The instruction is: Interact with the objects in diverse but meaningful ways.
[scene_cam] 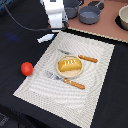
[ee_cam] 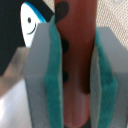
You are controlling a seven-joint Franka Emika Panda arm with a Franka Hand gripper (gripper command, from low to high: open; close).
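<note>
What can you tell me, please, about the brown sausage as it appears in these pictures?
The brown sausage shows only in the wrist view: a long, smooth, reddish-brown toy cylinder with dark spots along one side and a rounded end. It stands lengthwise between the gripper fingers, whose green pads press both its sides. Beside it lies a small white-blue piece with a smiling face. In the exterior view the gripper hides it.

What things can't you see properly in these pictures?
- Gripper: in the exterior view the arm's white body hides its fingers.
- Brown sausage: only the wrist view shows it, between the green pads; one end is cut off.
- Small white-blue piece: half hidden behind a pad.
- Pots: blurry.
</note>
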